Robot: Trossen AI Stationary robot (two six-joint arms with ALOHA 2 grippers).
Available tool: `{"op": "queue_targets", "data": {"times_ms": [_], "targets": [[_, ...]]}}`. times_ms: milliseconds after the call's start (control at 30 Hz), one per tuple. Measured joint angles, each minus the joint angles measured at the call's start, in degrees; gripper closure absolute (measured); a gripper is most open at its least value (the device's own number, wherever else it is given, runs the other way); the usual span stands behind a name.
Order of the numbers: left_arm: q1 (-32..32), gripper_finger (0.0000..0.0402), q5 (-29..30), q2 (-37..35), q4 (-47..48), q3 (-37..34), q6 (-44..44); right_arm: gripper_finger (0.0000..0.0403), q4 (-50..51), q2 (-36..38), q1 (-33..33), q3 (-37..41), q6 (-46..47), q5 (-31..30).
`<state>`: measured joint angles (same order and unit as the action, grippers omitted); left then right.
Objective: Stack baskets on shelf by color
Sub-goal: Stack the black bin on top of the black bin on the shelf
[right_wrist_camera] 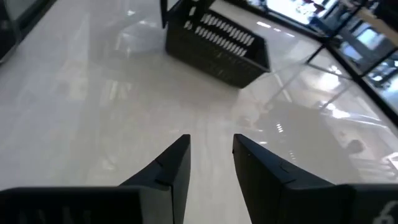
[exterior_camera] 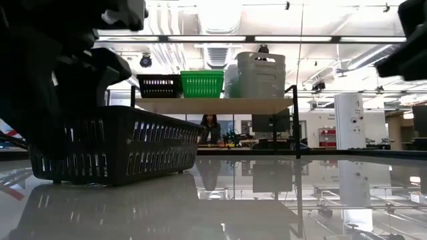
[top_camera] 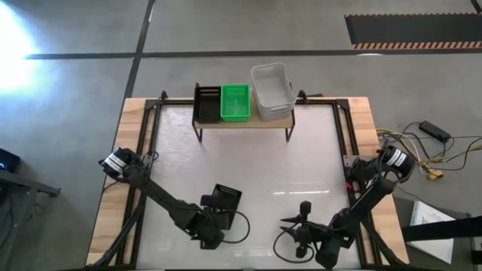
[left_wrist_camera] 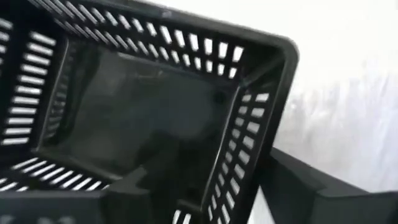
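now the left claw [top_camera: 215, 218] straddles the black basket's [top_camera: 226, 197] wall.

Glossy white table [top_camera: 248, 162] with wooden side edges. Near the front edge, left of middle, one black slotted basket [top_camera: 223, 200] resting on it. At the back edge, a low wood-topped shelf [top_camera: 242, 122] on black legs, carrying in a row a black basket [top_camera: 207, 102], a green basket [top_camera: 235, 101] and a white basket [top_camera: 272, 88].
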<state>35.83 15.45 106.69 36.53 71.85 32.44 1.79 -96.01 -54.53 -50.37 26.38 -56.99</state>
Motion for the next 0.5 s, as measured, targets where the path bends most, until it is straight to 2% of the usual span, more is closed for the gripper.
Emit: {"op": "queue_targets", "data": {"times_ms": [233, 300, 500], "targets": [[0.2, 0.0355, -0.5, 0.2, -0.7, 0.9, 0.2, 0.0303, -0.4, 0.0, 1.0, 0.0, -0.3, -0.3], [0.3, 0.0388, -2.9, 0.2, -1.4, 1.4, -1.1, 0.0307, -0.4, 0.0, 1.0, 0.0, -0.4, -0.2], [0.5, 0.04, -4.3, -1.6, 4.1, 7.0, -4.2, 0.032, -0.5, 0.0, 0.9, 0.0, -0.4, -0.1]]}}
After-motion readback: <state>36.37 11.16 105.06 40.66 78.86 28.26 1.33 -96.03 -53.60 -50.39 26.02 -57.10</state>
